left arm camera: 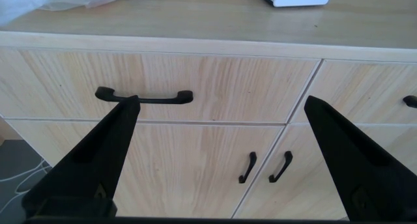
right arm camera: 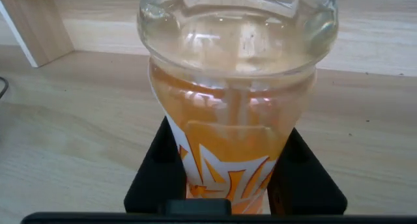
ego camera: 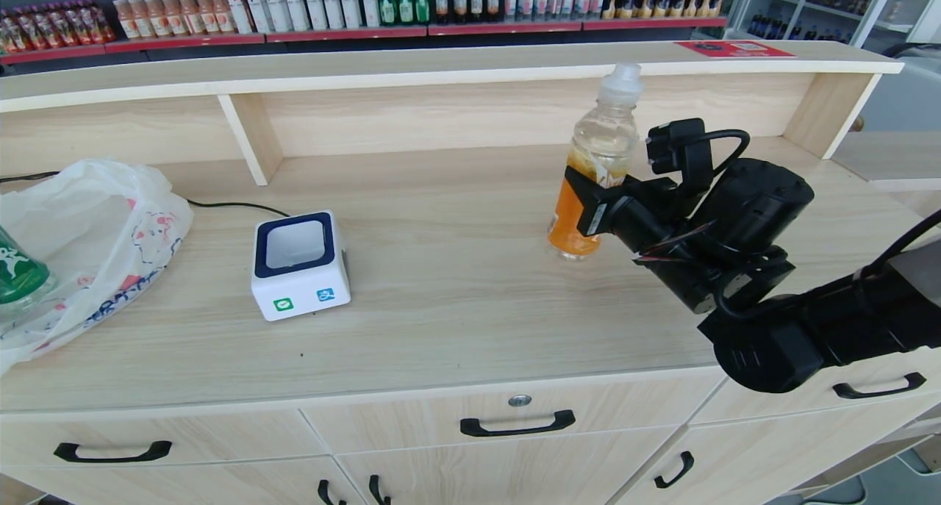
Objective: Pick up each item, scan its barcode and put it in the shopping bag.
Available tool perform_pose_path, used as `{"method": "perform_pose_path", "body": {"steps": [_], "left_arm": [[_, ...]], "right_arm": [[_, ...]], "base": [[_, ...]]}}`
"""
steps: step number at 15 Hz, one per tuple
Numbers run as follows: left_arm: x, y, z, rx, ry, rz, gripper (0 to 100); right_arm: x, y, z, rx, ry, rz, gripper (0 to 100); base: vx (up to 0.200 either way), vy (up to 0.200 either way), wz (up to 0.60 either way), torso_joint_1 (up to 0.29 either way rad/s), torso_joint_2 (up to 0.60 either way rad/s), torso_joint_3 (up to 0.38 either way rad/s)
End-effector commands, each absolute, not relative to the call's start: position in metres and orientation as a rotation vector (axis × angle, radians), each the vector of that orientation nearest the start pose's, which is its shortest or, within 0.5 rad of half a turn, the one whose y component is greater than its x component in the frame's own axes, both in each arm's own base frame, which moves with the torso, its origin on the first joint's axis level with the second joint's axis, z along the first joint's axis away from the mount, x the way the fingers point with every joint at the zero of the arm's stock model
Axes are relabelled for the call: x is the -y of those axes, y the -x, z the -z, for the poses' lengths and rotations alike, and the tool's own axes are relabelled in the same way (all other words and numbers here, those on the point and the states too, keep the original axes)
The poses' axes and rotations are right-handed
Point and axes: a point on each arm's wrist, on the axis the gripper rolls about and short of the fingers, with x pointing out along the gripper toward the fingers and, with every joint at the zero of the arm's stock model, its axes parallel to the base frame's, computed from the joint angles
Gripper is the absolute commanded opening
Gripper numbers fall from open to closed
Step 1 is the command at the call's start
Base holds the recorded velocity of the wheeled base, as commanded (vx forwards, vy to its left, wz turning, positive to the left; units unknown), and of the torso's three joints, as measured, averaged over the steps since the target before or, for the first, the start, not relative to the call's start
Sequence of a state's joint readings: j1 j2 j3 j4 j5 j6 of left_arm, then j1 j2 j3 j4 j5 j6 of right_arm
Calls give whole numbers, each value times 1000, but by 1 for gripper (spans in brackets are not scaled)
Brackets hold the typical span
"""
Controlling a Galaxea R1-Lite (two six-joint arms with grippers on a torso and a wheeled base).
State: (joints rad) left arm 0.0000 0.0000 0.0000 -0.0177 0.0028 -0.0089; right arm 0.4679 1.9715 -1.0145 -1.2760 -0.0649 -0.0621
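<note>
On the right half of the tabletop (ego camera: pixel 456 299) is one bottle (ego camera: pixel 603 145) of orange drink, upright with a slight lean and a pale cap on top. The right gripper (ego camera: pixel 582 200) grasps it: two black fingers (right arm camera: pixel 159 172) press against opposite sides of the orange label, low on the body, and the right wrist view looks straight onto the bottle (right arm camera: pixel 238 120) between them. Whether its base touches the wood cannot be told.

Near the middle stands one scanner (ego camera: pixel 300 266), a white box with a dark blue frame round its window, well apart from the bottle. One thin black cable (ego camera: pixel 235 205) runs from behind it toward the left edge. One white plastic shopping bag (ego camera: pixel 95 248) lies crumpled at the far left, and one green bottle (ego camera: pixel 18 277) shows through it at the edge of the head view.

The left gripper (left arm camera: pixel 221 120) hangs in front of the cabinet, below the tabletop edge, its two fingers (left arm camera: pixel 98 159) spread wide and holding nothing. Between them show one drawer handle (left arm camera: pixel 143 96) and two door handles.

Behind the tabletop rises a wooden ledge (ego camera: pixel 441 60) with one upright divider and one red mat (ego camera: pixel 735 48). Beyond it, a red-edged shelf (ego camera: pixel 367 31) carries a long row of drinks. Nothing lies between the bottle and the scanner.
</note>
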Motion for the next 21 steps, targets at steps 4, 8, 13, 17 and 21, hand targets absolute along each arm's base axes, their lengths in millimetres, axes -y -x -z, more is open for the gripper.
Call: {"method": "perform_pose_path", "body": {"steps": [4, 8, 13, 17, 21], "left_arm": [[0, 23, -77, 18, 9, -3, 100], [0, 23, -77, 18, 9, -3, 100], [0, 23, -77, 14, 11, -3, 100], [0, 23, -77, 12, 11, -3, 100], [0, 23, -77, 9, 11, -3, 100]], "right_arm": [[-165, -336, -214, 338, -27, -381, 0], [-163, -331, -221, 356, -32, -380, 0], [-158, -314, -245, 410, -43, -379, 0], [-150, -298, -256, 434, -44, -346, 0], [-143, -278, -266, 456, -43, -348, 0]], "base": [[0, 0, 0, 0, 0, 0], [0, 0, 0, 0, 0, 0], [0, 0, 0, 0, 0, 0], [0, 0, 0, 0, 0, 0], [0, 0, 0, 0, 0, 0]]}}
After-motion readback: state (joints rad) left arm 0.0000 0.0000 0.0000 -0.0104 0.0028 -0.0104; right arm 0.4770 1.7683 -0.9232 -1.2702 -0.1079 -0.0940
